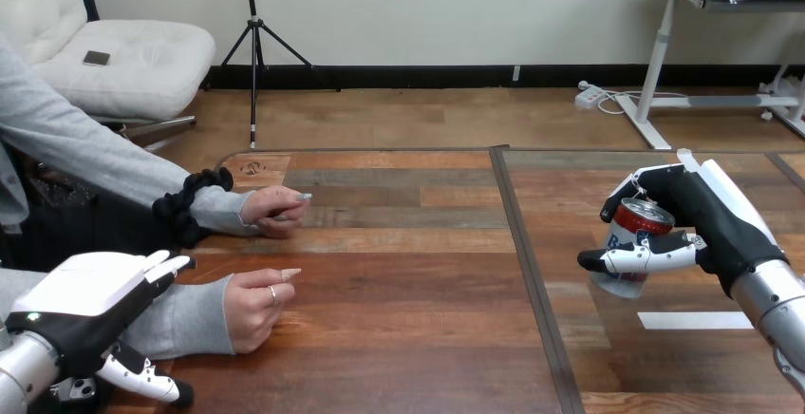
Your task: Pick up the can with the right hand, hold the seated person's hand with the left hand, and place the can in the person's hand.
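Note:
A silver can with a red top [634, 243] is held tilted just above the right half of the table, with my right hand [698, 215] shut round it, thumb across its front. My left hand [90, 291] hovers at the lower left, fingers straight and relaxed, over the grey sleeve of the person's nearer forearm. The person's nearer hand [254, 305] rests on the table as a loose fist, just right of my left hand and apart from its fingers. The person's farther hand [275, 210] lies on the table further back.
The wooden table [408, 272] has a dark seam [527, 272] running front to back near its middle. A white tape strip [695, 320] lies on the table below the can.

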